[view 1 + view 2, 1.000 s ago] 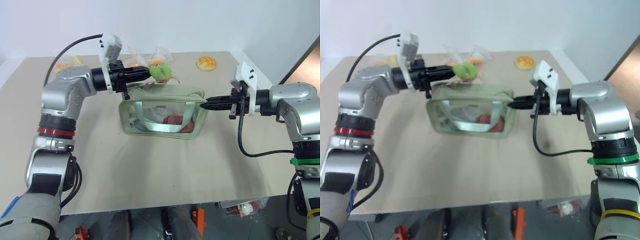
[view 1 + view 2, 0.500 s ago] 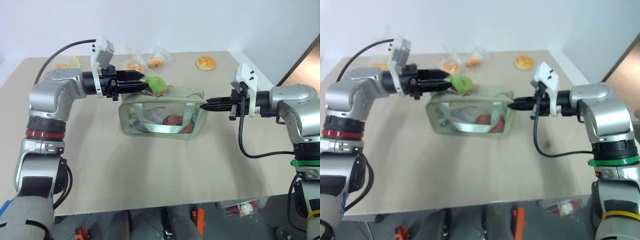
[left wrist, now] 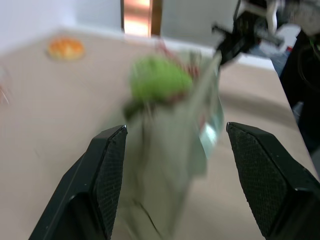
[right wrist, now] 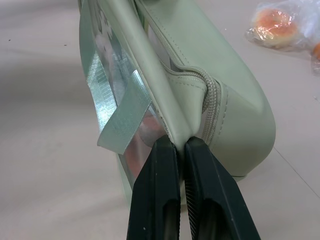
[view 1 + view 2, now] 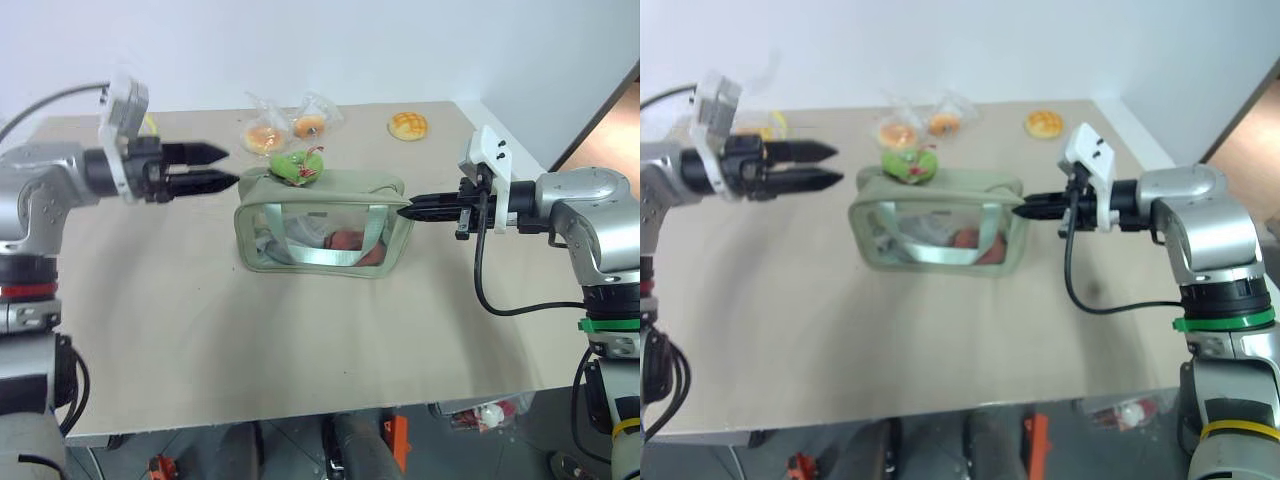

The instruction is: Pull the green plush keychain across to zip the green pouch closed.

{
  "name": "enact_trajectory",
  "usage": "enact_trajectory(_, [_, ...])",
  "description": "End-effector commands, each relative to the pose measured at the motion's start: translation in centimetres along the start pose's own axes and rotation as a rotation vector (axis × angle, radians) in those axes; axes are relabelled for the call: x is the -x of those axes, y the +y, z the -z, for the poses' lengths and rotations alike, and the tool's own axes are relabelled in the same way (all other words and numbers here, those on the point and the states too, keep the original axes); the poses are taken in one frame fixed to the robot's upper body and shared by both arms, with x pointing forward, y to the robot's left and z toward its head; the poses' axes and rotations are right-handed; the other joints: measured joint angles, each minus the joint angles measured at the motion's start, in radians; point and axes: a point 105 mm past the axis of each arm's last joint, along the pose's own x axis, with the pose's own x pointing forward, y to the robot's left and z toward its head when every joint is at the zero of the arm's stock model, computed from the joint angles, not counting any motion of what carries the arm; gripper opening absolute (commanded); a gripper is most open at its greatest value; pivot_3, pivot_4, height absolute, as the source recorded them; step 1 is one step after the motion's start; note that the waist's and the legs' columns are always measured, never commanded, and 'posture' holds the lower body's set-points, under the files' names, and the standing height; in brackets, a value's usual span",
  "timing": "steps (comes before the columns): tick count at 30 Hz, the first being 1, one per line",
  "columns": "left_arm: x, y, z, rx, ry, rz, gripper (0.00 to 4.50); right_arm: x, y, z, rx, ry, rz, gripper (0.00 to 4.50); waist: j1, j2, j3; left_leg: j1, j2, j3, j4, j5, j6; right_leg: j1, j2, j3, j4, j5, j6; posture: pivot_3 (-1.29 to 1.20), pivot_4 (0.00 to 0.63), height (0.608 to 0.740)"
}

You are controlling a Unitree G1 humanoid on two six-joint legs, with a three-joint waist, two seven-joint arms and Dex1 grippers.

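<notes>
1. Head view: I'm watching my left gripper (image 5: 222, 167) hanging spread wide, apart from the green pouch (image 5: 325, 225); the green plush keychain (image 5: 295, 166) is lying atop it.
2. Right wrist: my right gripper (image 4: 181, 146) is pinching the pouch's end seam; slippage risks dragging it.

Beige table (image 5: 300, 340) against a plain white wall (image 5: 330, 45). Wood-brown strip (image 5: 610, 115) at far right. Grey floor below.

head eyes: high, facing down over desk (image 5: 300, 340), both share pouch (image 5: 325, 230) | left wrist: off pouch, level | right wrist: close at pouch end
</notes>
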Motion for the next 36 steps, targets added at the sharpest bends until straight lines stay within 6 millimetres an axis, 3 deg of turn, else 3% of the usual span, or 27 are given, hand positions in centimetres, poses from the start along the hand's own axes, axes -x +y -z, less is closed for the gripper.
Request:
enact_trajectory(1, [0.7,-1.0,0.6,-0.041,0.059,0.013,3.29,0.6,-0.3,-1.5,0.048,-0.034,0.014,0.0,0.0,0.0,0.0,0.0,0.0,0.0,0.0,0.0,0.0,0.0,0.0,0.0,0.0,0.0,0.0,0.0,0.15,0.74])
enact_trajectory(17, [-2.4,0.1,3.7,0.015,0.058,0.012,3.29,1.0,0.1,-2.1,0.05,-0.056,0.014,0.0,0.001,0.0,0.0,0.0,0.0,0.0,0.0,0.0,0.0,0.0,0.0,0.001,0.0,0.0,0.0,0.0,0.15,0.74])
enact_trajectory(20, [-3.0,0.5,3.6,0.008,0.036,-0.009,2.53,1.1,0.2,-2.0,0.045,-0.052,0.02,0.0,0.001,0.0,0.0,0.0,0.0,0.0,0.0,0.0,0.0,0.0,0.0,0.001,0.0,0.0,0.0,0.0,0.15,0.74])
enact_trajectory(27, [-3.3,0.6,3.3,-0.008,0.02,-0.01,0.07,1.1,0.2,-1.9,0.043,-0.05,0.023,0.0,0.001,0.0,0.0,0.0,0.0,0.0,0.0,0.0,0.0,0.0,0.0,0.001,0.0,0.002,0.002,0.0,0.15,0.74])
enact_trajectory(34, [-3.1,-0.1,3.7,0.021,0.028,-0.004,0.07,1.4,0.8,-2.3,0.012,-0.103,0.005,0.0,0.001,0.0,0.0,0.0,0.0,0.0,0.0,0.0,0.0,0.0,0.0,0.001,0.0,0.002,0.002,0.0,0.15,0.74])
enact_trajectory(35, [-3.1,-0.3,3.7,0.026,0.024,-0.004,0.0,1.6,1.2,-2.7,0.013,-0.13,-0.009,0.72,0.001,0.0,0.0,0.0,0.0,0.0,0.0,0.0,0.0,0.0,0.0,0.001,0.0,0.002,0.002,0.0,0.15,0.74])
enact_trajectory(36, [-3.1,-0.5,3.7,0.028,0.02,-0.004,0.0,1.9,1.8,-3.1,0.021,-0.154,-0.029,1.03,0.001,0.0,0.0,0.0,0.0,0.0,0.0,0.0,0.0,0.0,0.0,0.001,0.0,0.002,0.003,0.0,0.15,0.74])
